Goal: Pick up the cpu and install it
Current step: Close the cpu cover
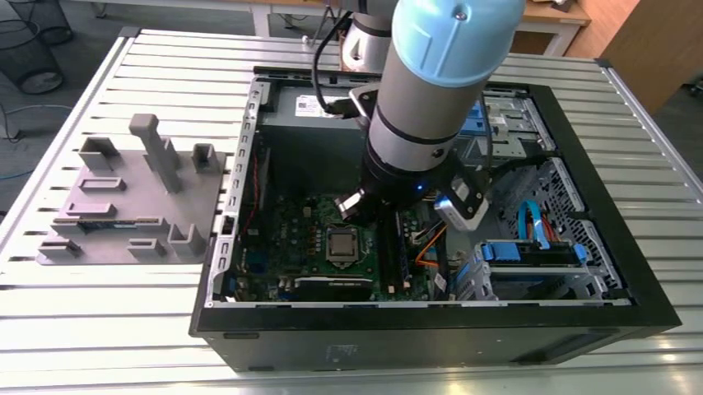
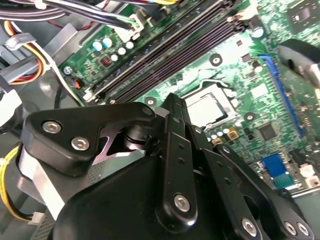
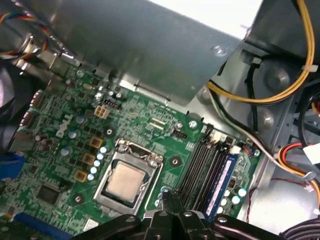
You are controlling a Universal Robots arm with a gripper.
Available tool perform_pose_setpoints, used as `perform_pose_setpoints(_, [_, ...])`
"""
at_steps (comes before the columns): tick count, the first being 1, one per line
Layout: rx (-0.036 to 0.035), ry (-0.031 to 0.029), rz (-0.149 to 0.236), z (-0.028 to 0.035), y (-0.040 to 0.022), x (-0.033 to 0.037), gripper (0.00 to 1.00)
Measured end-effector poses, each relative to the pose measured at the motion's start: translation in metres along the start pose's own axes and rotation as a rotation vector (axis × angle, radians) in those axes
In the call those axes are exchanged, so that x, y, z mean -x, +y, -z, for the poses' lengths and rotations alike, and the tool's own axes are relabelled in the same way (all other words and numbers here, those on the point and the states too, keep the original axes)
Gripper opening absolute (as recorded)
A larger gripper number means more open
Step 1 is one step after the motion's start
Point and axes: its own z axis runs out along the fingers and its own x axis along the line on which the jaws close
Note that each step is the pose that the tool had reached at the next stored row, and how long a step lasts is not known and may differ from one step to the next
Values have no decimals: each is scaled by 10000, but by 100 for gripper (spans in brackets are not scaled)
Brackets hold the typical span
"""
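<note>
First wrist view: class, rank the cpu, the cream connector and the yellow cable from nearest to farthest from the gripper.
1. cpu, in its socket, beside the gripper.
2. cream connector, beyond the socket.
3. yellow cable, by the case wall.

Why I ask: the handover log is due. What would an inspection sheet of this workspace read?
Surface: slatted metal table carrying an open black computer case.
Job's things: small square silvery-grey cpu lies inside the silver-framed socket on the green motherboard.
Clutter: grey moulded fixture tray on the table, at the exterior view's left of the case.
Grippers: black gripper shut, nothing seen held, above the motherboard near the socket.
Cables: yellow, black and red wires along the case wall.
Surroundings: dark wire waste basket beyond the table.
</note>
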Motion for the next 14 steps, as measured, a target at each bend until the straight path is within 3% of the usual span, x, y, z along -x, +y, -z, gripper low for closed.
perform_pose_setpoints(7, [-1,-3,32,11,-106,-106,11])
perform_pose_setpoints(14, [-8,1,37,-1,-153,-220,11])
